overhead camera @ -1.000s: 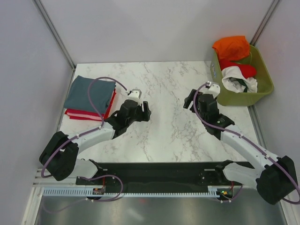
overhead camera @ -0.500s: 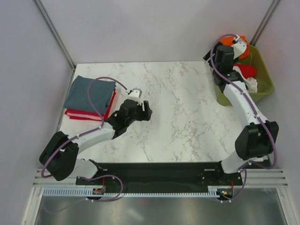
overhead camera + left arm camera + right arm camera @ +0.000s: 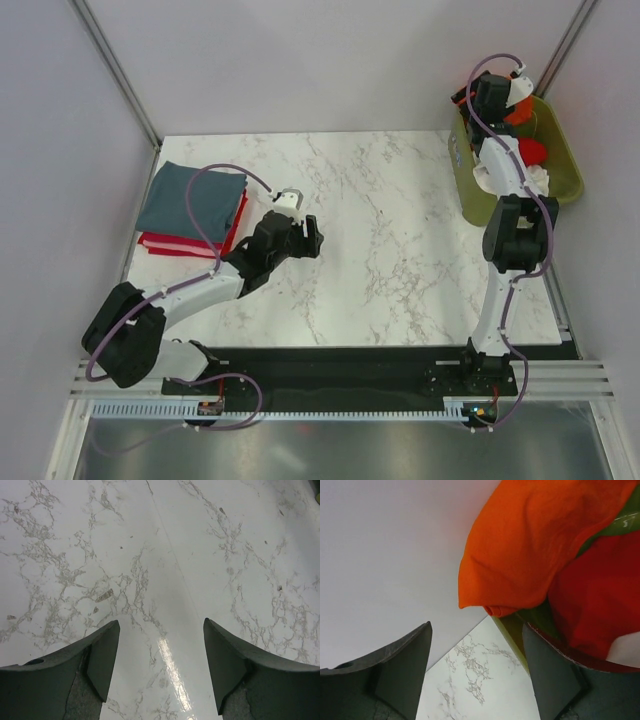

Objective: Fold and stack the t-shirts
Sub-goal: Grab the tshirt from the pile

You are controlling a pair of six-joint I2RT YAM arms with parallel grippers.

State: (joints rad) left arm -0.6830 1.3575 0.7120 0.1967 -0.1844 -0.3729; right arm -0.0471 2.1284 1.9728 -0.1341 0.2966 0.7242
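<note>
The right gripper point(image 3: 476, 627), jaws apart and empty, has swung from the tabletop point(image 3: 380, 220) to the bright orange cotton t-shirt point(image 3: 535, 545) in the far-right olive-green plastic bin point(image 3: 568, 180), probably to grasp it.

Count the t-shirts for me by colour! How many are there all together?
orange t-shirt: 1
grey-blue t-shirt: 1
white t-shirt: 1
red t-shirts: 2, one in the olive-green bin, one folded under the grey-blue; more red may hide there
Total: 5 that I can see
</note>
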